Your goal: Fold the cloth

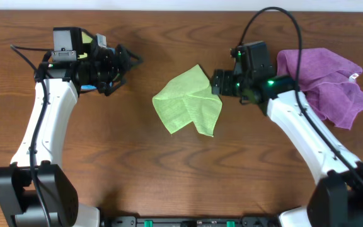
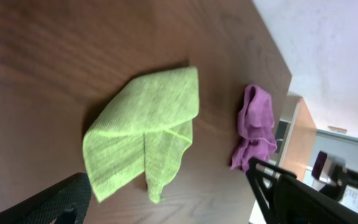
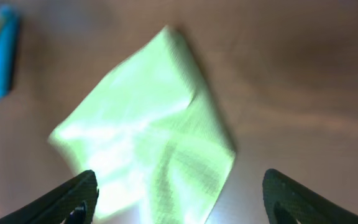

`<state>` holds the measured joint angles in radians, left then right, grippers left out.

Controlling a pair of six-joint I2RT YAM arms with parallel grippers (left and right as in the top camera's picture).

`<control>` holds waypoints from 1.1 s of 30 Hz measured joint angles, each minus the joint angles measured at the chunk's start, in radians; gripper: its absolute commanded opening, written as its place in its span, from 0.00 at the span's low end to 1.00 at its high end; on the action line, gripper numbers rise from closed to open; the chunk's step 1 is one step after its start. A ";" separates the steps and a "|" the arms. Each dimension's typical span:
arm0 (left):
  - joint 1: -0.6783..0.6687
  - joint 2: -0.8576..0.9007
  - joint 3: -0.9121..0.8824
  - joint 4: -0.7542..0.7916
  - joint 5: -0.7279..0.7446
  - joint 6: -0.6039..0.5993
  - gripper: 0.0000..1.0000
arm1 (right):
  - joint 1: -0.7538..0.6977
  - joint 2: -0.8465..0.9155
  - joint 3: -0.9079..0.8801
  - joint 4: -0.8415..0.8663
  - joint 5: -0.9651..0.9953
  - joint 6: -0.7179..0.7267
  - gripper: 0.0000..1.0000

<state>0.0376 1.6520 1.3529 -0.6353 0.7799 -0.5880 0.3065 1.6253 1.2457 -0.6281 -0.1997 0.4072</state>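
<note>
You have a dark wood-grain table [image 1: 106, 164], with bare wood on every side of the green cloth [image 1: 189, 102]. That cloth lies mid-table, a soft, woven, roughly diamond-shaped bundle of overlapped layers. Well to its right sits a crumpled purple cloth [image 1: 329, 82]. The right gripper [image 1: 215, 82] hovers just beside the green cloth's right corner, jaws spread and empty. The left gripper [image 1: 128, 69] stands well off to its left, jaws also spread.

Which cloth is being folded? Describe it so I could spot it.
Find the middle of the wooden table. The lime-green cloth lies there, flat and partly folded; its neighbour, the purple cloth, sits bunched at the table's right end.
</note>
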 measured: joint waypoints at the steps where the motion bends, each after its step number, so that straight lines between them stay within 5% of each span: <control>1: 0.000 0.000 0.000 -0.015 0.000 -0.001 0.95 | -0.006 -0.003 0.000 -0.036 -0.043 0.005 0.88; 11: -0.029 0.000 -0.081 -0.113 0.017 -0.006 0.95 | -0.047 -0.002 -0.171 -0.054 -0.263 0.038 0.81; 23: -0.101 0.001 -0.253 0.033 0.061 -0.026 0.95 | -0.062 -0.001 -0.433 0.278 -0.350 0.197 0.71; 33: -0.159 0.001 -0.319 0.172 0.088 -0.082 0.95 | -0.063 0.030 -0.476 0.417 -0.314 0.242 0.67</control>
<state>-0.1211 1.6527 1.0344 -0.4637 0.8677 -0.6704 0.2440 1.6550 0.7696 -0.2108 -0.5133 0.6495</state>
